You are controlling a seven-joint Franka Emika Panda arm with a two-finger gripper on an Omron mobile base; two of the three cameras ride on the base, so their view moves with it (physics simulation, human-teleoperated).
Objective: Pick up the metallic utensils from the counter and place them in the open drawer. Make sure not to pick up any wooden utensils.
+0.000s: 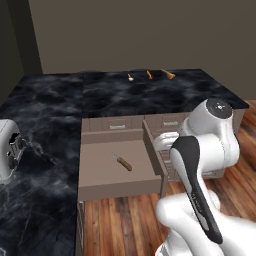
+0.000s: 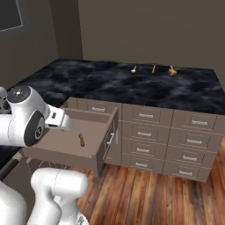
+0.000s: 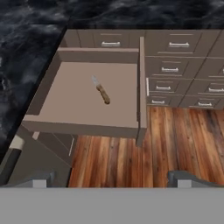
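The knife (image 1: 122,161) lay on the floor of the open drawer (image 1: 120,187), grey blade toward the back, brown handle toward the front, touching none of the walls. In the right base view the arm (image 2: 26,121) covered the drawer's left part and the knife (image 2: 81,139) showed there as little more than a brown stub. The hand view looked straight down into the drawer (image 3: 83,127) and gave the knife (image 3: 101,92) most plainly, slanted across the flat taupe bottom.

The gripper (image 3: 113,178) showed just its two dark tips at the bottom of the hand view, standing wide apart with nothing between them, above the wood-plank floor (image 3: 144,148) in front of the drawer.

Far back on the glossy black, grey-veined counter (image 1: 125,97) sat three small things in a row, too small to make out well: a pale piece at the left (image 1: 130,77), a slim orange fork (image 1: 149,74) in the middle, and a longer tan spoon (image 1: 168,74) at the right. The right base view showed the same row, the fork (image 2: 154,69) between the other two, all well apart from the drawer.

A white toaster (image 1: 10,150), cut off by the left edge, stood on the near counter in the left base view. Closed drawers (image 2: 176,132) with small silver bar handles filled the cabinet front.
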